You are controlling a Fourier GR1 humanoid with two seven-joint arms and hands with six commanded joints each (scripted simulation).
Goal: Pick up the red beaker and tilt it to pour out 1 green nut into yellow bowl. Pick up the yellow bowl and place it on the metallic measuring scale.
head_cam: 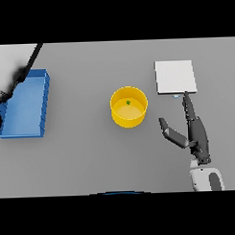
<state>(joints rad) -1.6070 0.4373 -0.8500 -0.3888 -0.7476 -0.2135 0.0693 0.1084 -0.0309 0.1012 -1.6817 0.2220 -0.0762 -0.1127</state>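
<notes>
Yellow bowl [129, 107] stands upright mid-table with one green nut [128, 102] inside. Right of it, well apart, the right hand [197, 133] lies spread, fingers straight and thumb splayed toward the bowl, holding nothing; its fingertips reach the near edge of the pale scale [175, 77]. At far left a blue tray [25, 103] is partly covered by the left arm [22, 70], whose hand is cut off by the frame. No red beaker shows.
</notes>
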